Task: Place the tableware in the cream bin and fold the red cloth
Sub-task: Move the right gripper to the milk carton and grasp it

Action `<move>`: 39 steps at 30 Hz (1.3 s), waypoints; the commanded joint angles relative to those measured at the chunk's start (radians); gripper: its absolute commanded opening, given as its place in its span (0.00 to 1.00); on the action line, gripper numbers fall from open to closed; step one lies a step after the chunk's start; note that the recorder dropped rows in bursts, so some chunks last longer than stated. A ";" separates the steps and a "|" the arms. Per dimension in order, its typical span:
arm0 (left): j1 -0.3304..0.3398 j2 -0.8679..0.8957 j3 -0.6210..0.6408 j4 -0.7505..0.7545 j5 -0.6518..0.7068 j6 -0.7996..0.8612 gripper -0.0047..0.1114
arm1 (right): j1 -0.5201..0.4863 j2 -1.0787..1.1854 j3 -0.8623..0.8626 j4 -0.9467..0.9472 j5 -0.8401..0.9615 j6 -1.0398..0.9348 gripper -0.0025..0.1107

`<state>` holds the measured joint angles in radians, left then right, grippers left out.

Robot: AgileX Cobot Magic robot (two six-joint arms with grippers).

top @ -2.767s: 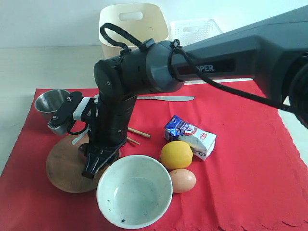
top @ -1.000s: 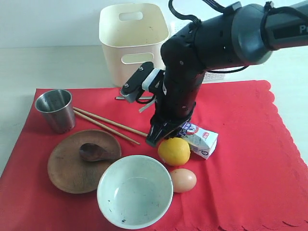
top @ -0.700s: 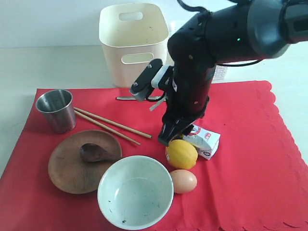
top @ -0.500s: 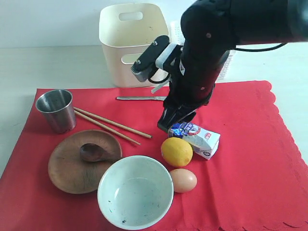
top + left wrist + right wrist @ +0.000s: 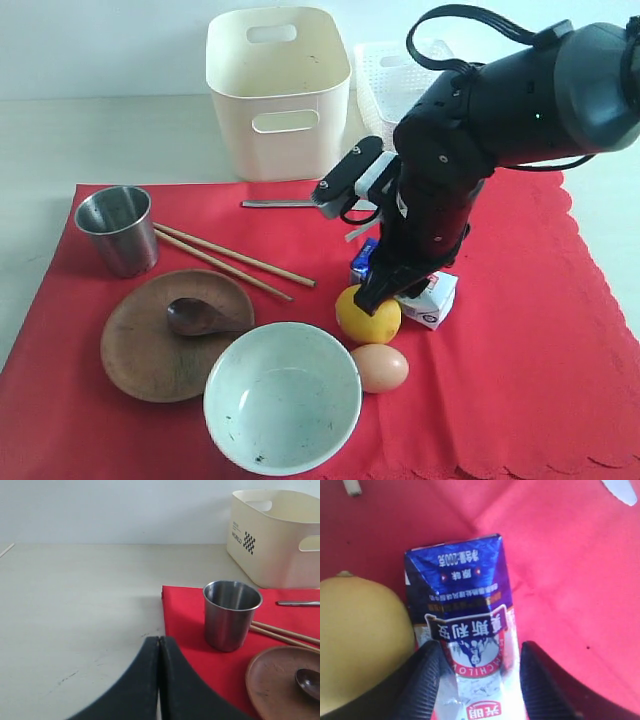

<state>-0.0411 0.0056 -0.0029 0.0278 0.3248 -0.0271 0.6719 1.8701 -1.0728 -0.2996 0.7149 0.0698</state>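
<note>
Nearest on the cloth sit the bowl and the plate with the spoon. My right gripper, jaws released, straddles the carton beside the lemon. Chopsticks, cup and knife lie further back, with the bin beyond the cloth. My left gripper is clenched on nothing.

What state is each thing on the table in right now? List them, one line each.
steel cup: upright, empty
chopsticks: lying on the red cloth
wooden plate: flat, spoon resting on it
bowl: upright, empty
knife: lying flat near the cream bin
cream bin: upright
red cloth: spread out, unfolded
milk carton: on its side, between the fingers of the right gripper
right gripper: open
left gripper: shut
</note>
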 commanded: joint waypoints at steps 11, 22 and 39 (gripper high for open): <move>0.002 -0.006 0.003 0.007 -0.005 -0.002 0.04 | -0.012 0.103 0.021 0.010 0.000 -0.047 0.18; 0.002 -0.006 0.003 0.007 -0.005 -0.002 0.04 | -0.012 -0.010 0.021 0.001 0.006 -0.044 0.02; 0.002 -0.006 0.003 0.007 -0.005 -0.002 0.04 | -0.010 -0.161 0.022 -0.083 0.061 0.229 0.03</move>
<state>-0.0411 0.0056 -0.0029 0.0278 0.3248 -0.0271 0.6642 1.7091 -1.0556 -0.3832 0.7505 0.2317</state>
